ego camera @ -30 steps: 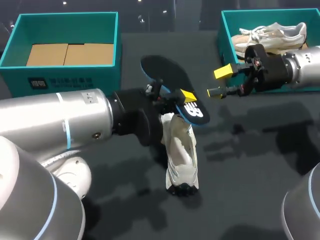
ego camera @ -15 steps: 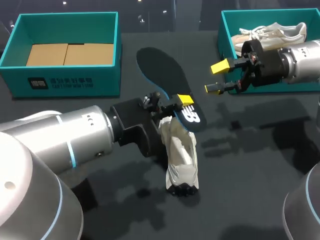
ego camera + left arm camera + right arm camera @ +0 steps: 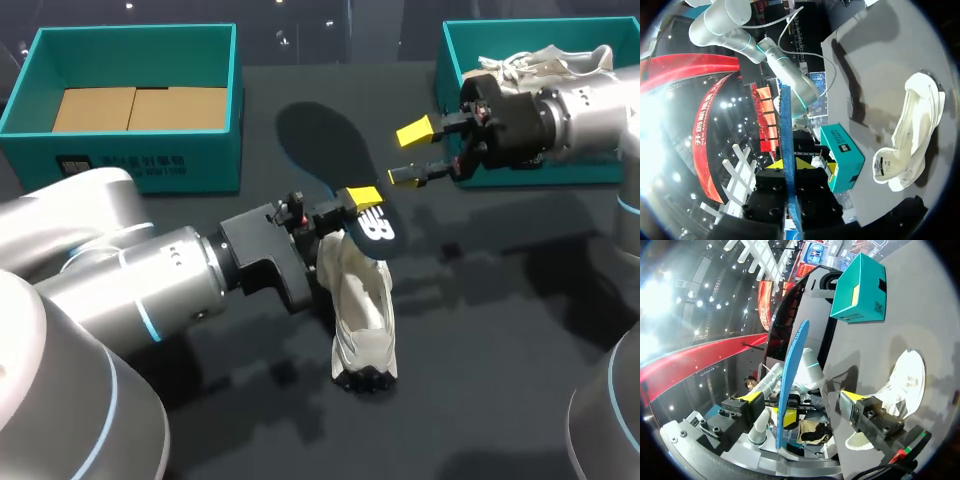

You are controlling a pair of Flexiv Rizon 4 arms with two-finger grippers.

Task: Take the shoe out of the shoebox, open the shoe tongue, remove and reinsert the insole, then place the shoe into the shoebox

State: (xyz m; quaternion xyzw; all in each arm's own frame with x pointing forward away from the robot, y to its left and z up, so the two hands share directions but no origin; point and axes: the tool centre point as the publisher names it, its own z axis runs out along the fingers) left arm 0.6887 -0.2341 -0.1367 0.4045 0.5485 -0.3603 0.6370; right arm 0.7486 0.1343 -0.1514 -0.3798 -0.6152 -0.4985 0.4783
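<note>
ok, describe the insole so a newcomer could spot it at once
Between the two teal boxes a white shoe lies on the dark table. Right behind it the left end effector grips the insole: flat, dark, blue-edged, with a white mark at the heel, unlike the bulky white shoe.

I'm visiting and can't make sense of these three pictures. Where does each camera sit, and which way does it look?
Head view: above and behind the robot, looking down on the table; both arms show, the left gripper holding the insole near the shoe.
Left wrist view: on the left wrist, looking along its fingers, which clamp the insole, seen edge-on.
Right wrist view: on the right wrist, facing the insole, ahead of the open right gripper.
All three share the insole and the shoe.
</note>
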